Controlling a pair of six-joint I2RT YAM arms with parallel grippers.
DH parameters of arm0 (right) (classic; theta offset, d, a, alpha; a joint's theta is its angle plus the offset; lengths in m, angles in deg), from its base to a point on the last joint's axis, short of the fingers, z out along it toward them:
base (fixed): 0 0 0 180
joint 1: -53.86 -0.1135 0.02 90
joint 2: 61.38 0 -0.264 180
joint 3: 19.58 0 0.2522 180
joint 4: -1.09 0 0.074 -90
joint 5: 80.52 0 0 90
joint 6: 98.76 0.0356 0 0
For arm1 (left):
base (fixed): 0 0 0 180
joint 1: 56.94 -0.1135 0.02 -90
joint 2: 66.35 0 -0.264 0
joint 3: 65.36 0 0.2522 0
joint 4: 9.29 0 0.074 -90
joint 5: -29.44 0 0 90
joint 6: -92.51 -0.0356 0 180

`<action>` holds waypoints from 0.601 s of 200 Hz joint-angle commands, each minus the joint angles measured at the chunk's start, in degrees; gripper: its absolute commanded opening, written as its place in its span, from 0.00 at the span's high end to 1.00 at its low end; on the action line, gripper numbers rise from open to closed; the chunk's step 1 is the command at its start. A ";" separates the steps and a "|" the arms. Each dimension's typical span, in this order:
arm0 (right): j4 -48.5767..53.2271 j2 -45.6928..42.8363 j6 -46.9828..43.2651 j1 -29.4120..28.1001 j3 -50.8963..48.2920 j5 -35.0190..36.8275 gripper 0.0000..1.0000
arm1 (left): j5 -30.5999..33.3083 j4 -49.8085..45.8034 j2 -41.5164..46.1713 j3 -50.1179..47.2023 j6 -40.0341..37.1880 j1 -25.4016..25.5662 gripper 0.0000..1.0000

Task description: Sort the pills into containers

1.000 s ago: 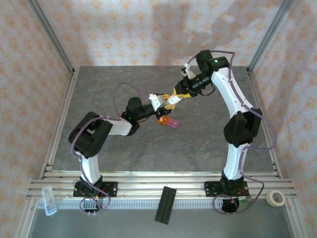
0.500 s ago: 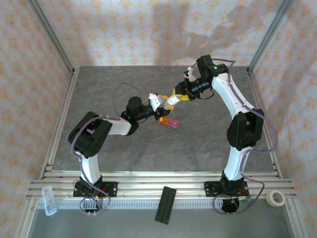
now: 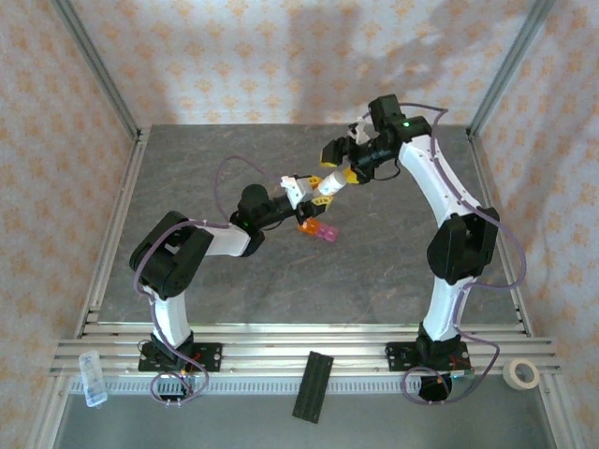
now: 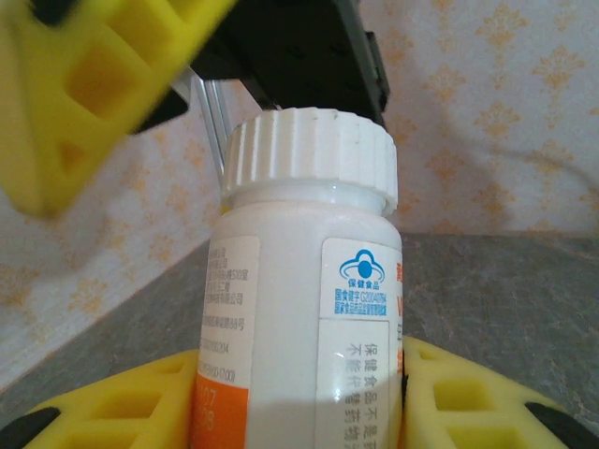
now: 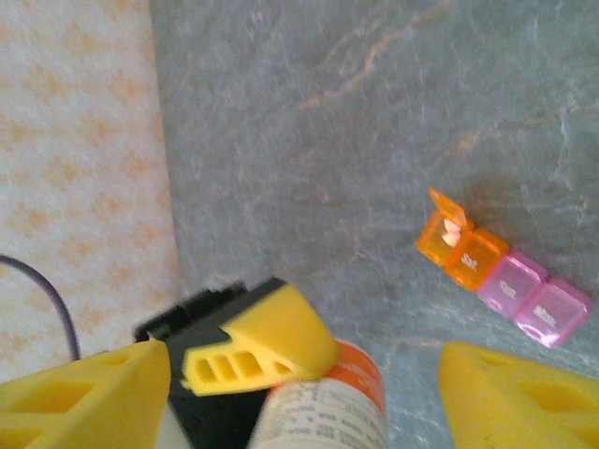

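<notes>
Lying joined, orange and pink translucent containers (image 5: 504,279), one orange lid (image 5: 442,208) raised

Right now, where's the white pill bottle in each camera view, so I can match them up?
Top external: white pill bottle just above picture centre, tiny, where the two arms' tips meet.
Left wrist: bottle at centre, upright, ribbed cap on top.
Right wrist: bottle at the bottom edge, its orange label end showing.
Shared landmark: the left gripper's yellow fingers clamping it.
</notes>
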 commanded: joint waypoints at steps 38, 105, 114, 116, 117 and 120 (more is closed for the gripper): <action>-7.06 3.34 10.33 2.52 6.65 7.64 0.23 | 2.57 4.72 4.68 -1.44 5.61 0.48 1.00; -17.03 -12.10 4.87 3.13 -7.27 16.93 0.24 | -1.11 5.04 4.92 2.26 13.46 -0.48 1.00; -17.42 -14.34 4.01 3.09 -8.78 18.36 0.24 | -1.81 5.09 4.61 2.93 14.56 -0.71 1.00; -17.56 -14.71 3.75 3.13 -9.11 18.50 0.24 | -2.04 5.09 4.56 3.01 14.82 -0.71 1.00; -17.60 -15.04 3.54 3.11 -9.22 18.58 0.24 | -2.18 5.09 4.51 3.16 14.94 -0.71 1.00; -17.79 -15.90 3.18 3.11 -9.73 18.79 0.24 | -2.56 5.09 4.37 3.45 15.34 -0.86 1.00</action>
